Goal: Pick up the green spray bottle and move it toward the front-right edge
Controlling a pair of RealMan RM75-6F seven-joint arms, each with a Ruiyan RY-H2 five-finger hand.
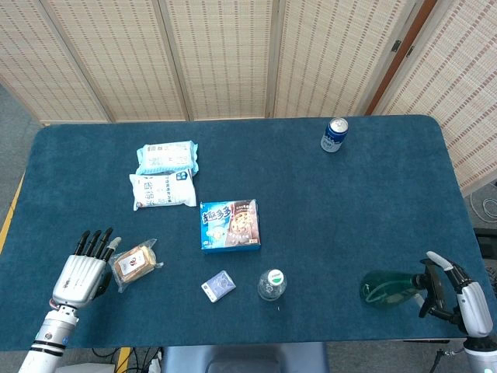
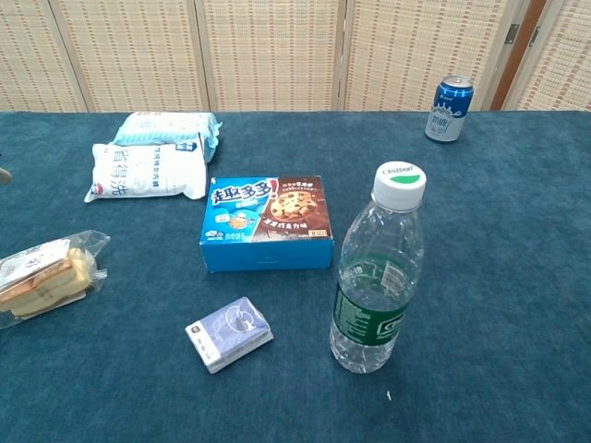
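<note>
**Mei:** Right hand (image 1: 454,289) sits at the front-right corner of the worktop (image 1: 349,202), fingers spread and holding nothing. The green spray bottle (image 1: 388,286) stands upright just beside it, nozzle end toward the hand. I can't tell whether a fingertip touches the nozzle or only comes close.

**Ravi:** So is the job done, or not started?

**Mei:** From where things lie, I'd judge it mostly done. The bottle is already near the front edge and far to the right, which is where the task wants it, and nothing grips it. What may be left is only clearing the hand away. If the bottle was meant to stand upright, that part is done, though the task doesn't ask for it.

**Ravi:** And the left hand (image 1: 81,268)?

**Mei:** Open too, fingers straight and apart, hovering at the front-left, just beside the wrapped sandwich (image 1: 133,263). It holds nothing.

**Ravi:** Does the chest view add anything?

**Mei:** It shows neither the bottle nor the right hand; both fall outside its right edge. Only a sliver at its left edge might be the left hand. What it does give is a close look at the clear water bottle (image 2: 379,269) standing upright, the cookie box (image 2: 268,235), the small card pack (image 2: 229,333) and the blue can (image 2: 449,108) at the back. Only the head view shows the task's bottle and both hands.
</note>
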